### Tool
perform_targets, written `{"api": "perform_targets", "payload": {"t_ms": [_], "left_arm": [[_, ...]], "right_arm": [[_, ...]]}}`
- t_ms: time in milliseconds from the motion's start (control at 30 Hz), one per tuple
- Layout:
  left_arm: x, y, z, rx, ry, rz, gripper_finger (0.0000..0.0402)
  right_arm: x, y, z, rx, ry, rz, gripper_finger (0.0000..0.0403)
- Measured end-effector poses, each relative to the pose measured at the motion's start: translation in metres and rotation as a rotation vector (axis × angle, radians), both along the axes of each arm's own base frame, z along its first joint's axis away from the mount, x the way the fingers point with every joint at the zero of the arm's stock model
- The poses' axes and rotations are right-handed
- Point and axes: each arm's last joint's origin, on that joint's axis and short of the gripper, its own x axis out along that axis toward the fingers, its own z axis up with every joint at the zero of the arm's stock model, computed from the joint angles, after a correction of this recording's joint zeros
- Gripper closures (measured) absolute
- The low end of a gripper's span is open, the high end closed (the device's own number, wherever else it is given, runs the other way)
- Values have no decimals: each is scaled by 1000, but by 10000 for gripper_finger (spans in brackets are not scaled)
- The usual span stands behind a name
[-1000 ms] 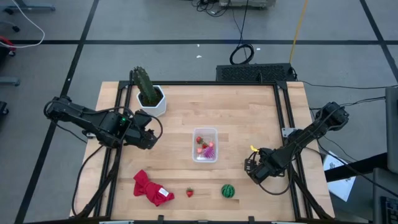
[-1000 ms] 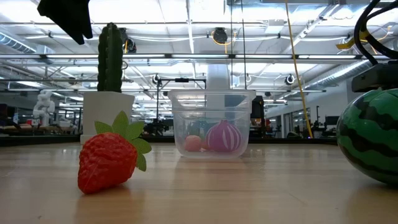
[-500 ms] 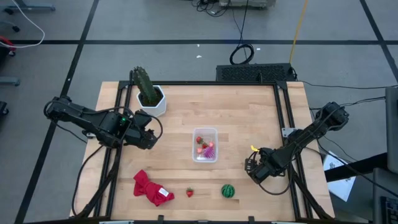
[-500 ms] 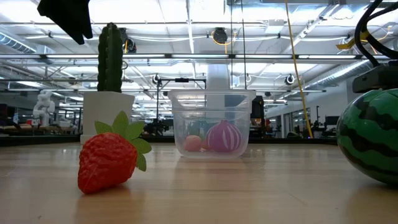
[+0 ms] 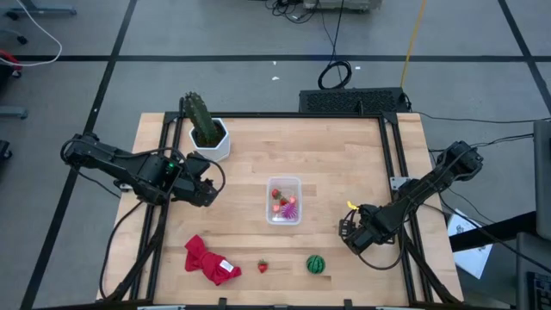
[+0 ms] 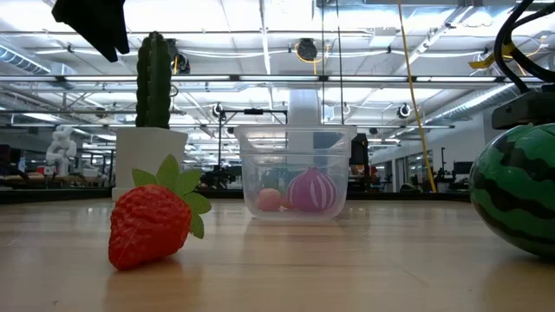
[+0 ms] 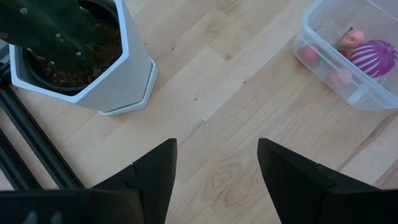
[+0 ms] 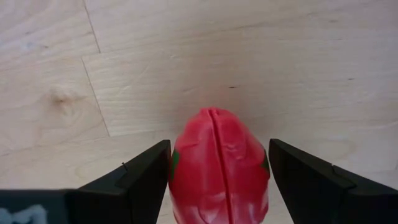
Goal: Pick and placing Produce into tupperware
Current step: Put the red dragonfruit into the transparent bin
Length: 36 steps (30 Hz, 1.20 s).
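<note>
Right end effector (image 8: 217, 168) gripping red piece (image 8: 217, 165)

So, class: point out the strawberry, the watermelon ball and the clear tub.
strawberry (image 6: 149, 227), low view, red body.
watermelon ball (image 5: 316, 264), high view, top.
clear tub (image 5: 284, 182), high view, far rim.

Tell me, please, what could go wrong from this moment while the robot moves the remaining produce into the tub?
1. The right pincer holds a smooth red piece; it might slip out during the carry.
2. The tupperware is small and already holds a purple ball and red pieces, so a drop could bounce out.
3. The round watermelon lies near the table's front edge and could roll off.
</note>
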Motion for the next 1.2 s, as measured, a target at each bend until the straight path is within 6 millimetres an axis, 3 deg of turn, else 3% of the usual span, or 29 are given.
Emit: {"api": "perform_targets", "payload": {"t_ms": [533, 867, 1200], "left_arm": [[0, 0, 0, 0, 0, 0, 172], [0, 0, 0, 0, 0, 0, 172], [0, 0, 0, 2, 1, -3, 172]], "right_arm": [[0, 0, 0, 0, 0, -8, 141], [4, -6, 0, -1, -1, -11, 189], [5, -7, 0, -5, 1, -20, 184]]}}
